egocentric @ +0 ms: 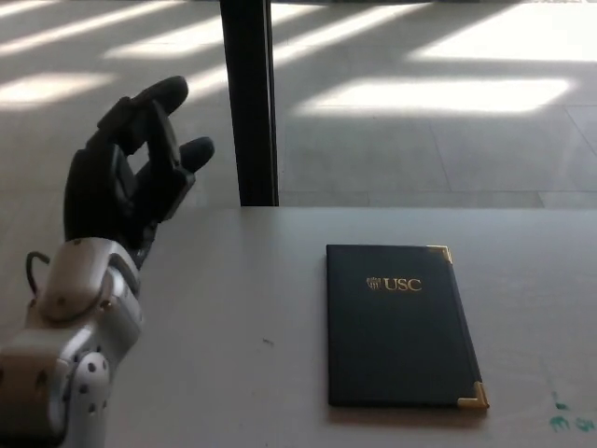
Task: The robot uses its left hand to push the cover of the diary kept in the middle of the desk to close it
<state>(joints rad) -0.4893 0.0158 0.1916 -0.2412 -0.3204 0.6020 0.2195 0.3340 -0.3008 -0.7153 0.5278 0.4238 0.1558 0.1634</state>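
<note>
The dark diary [399,325] lies closed and flat on the grey desk [224,308], right of centre, with gold "USC" lettering on its cover and gold corner caps on its right edge. My left hand [131,173] is raised at the far left, well clear of the diary, open with its fingers spread and nothing in it. Its silver forearm [70,345] runs down to the lower left corner. My right hand does not show.
A black post [250,103] stands behind the desk's far edge. Beyond it is a tiled floor with bright sun patches. Small green marks [569,420] sit on the desk at the lower right.
</note>
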